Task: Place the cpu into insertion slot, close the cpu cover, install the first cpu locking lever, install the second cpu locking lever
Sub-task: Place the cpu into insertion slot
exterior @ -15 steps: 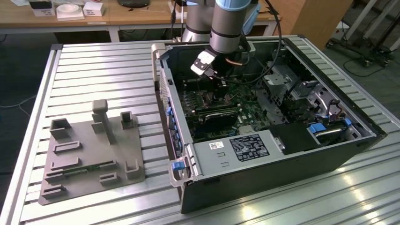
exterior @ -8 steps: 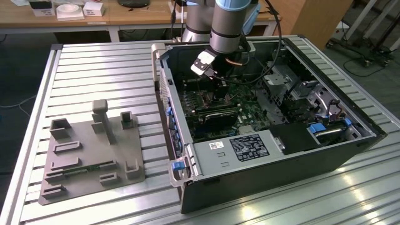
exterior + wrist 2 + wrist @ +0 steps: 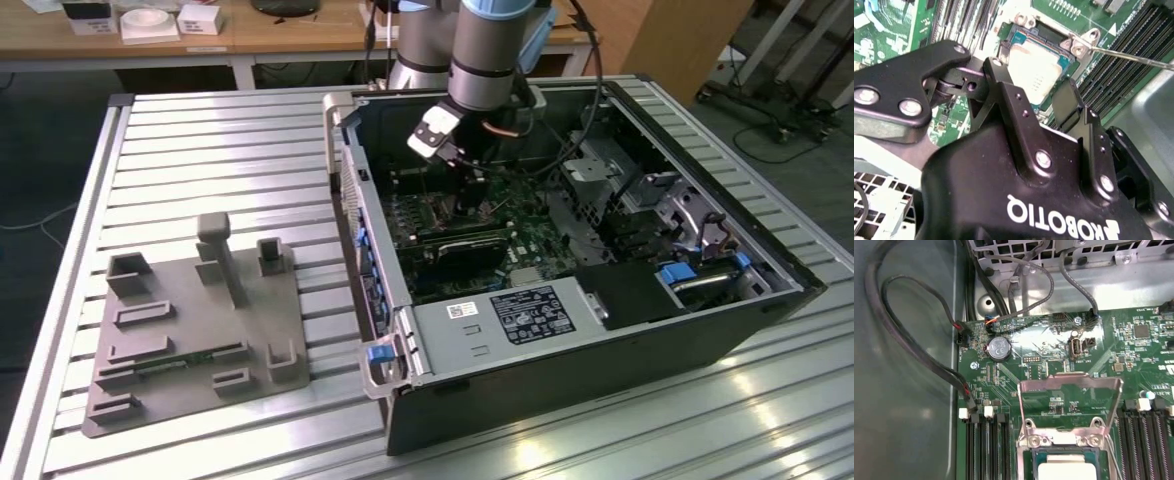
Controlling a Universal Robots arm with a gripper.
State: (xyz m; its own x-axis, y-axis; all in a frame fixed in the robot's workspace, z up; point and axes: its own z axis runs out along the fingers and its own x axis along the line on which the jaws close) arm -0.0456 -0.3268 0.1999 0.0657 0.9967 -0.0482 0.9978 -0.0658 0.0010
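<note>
cpu [image 3: 1036,75] lies flat in the insertion slot [image 3: 1023,35] with its pale metal top facing up. in the first wrist view only its far edge is seen, the rest cut off at the picture's border. the gripper [image 3: 1031,82] hangs right over the slot with its jaws spread wide, a finger [image 3: 999,75] on either side and nothing held between them. whether the tips touch the board cannot be told, since the gripper's black body hides the near half of the slot. the cpu cover [image 3: 1070,381] stands tilted up and back from the slot on its hinge, green board visible through its window. a thin locking lever [image 3: 1134,56] sticks out past the slot's corner, its end cut off. memory slots [image 3: 985,445] run beside the slot, partly out of frame. in the exterior view the arm reaches down into the open computer case [image 3: 561,350], and the slot is hard to make out in the dark beneath it.
</note>
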